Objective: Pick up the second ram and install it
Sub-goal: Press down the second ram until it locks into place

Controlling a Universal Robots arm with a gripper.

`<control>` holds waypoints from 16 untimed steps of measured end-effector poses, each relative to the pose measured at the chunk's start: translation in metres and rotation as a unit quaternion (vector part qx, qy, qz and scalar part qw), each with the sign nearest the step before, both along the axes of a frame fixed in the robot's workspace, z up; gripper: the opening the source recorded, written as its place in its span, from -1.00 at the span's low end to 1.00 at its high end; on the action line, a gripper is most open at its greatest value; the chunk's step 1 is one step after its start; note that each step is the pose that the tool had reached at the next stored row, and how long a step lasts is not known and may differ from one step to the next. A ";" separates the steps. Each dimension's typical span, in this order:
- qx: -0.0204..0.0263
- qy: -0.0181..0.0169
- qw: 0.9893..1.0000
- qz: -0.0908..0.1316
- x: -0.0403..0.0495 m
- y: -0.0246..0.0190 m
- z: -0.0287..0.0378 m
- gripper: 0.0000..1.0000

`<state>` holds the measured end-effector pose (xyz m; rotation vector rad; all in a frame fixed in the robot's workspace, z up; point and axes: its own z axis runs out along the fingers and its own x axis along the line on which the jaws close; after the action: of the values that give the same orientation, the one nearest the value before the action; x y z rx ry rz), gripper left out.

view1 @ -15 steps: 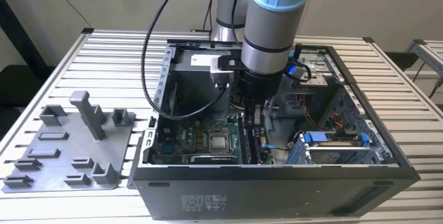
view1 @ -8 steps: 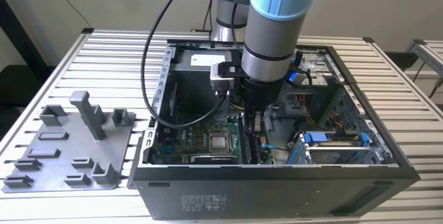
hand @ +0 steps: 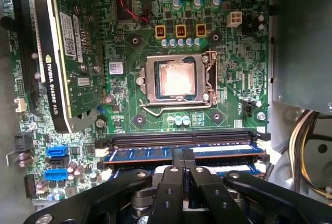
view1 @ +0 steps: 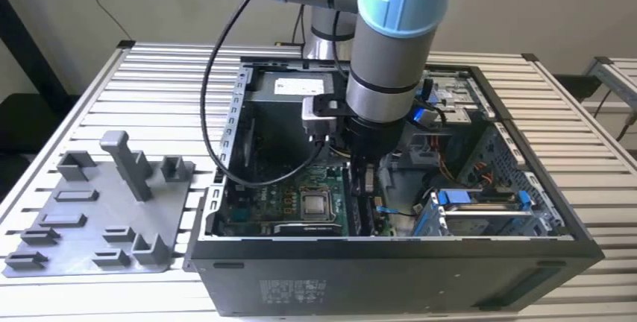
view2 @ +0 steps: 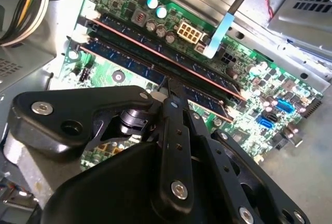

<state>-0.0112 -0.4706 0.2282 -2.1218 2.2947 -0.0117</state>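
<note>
The arm reaches down into an open black metal case [view1: 398,262] that lies on a ribbed, slatted table [view1: 119,91]. Its gripper [hand: 182,156] is matte black with bolted links, and its two slim fingers [hand: 176,157] are pressed close together on the top edge of the ram [hand: 140,154], a thin, flat blue board with a white label. The ram stands on edge in a slot on the green board [hand: 129,105], its long axis running along the slots, parallel to the case edge nearest the drive bay. In the second wrist view the same fingertips [view2: 167,86] meet the ram [view2: 207,79] near its middle. I count at least three black slots in the first wrist view: one empty slot [hand: 181,140] just beside the ram on the socket side, the one the ram sits in, and one that holds another ram. One square metal socket [hand: 176,79] gleams at the board's middle, and one dark card [hand: 57,53] stands upright well apart. On the table's corner at the exterior view's left sits one grey plastic tray [view1: 89,225] of blocky holders.
</note>
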 end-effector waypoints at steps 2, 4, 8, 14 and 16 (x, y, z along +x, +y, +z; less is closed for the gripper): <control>0.000 0.000 1.000 0.000 0.0000 0.0000 -0.0034 -0.79; -0.001 0.000 1.000 0.000 -0.0001 -0.0002 -0.0065 -0.79; -0.001 0.000 1.000 0.000 0.0000 0.0001 -0.0114 -0.79; 0.000 0.000 1.000 0.000 0.0000 0.0001 0.0024 -0.79; 0.000 0.000 1.000 0.000 0.0000 0.0000 0.0093 -0.79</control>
<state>-0.0112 -0.4705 0.2375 -2.1217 2.2947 -0.0117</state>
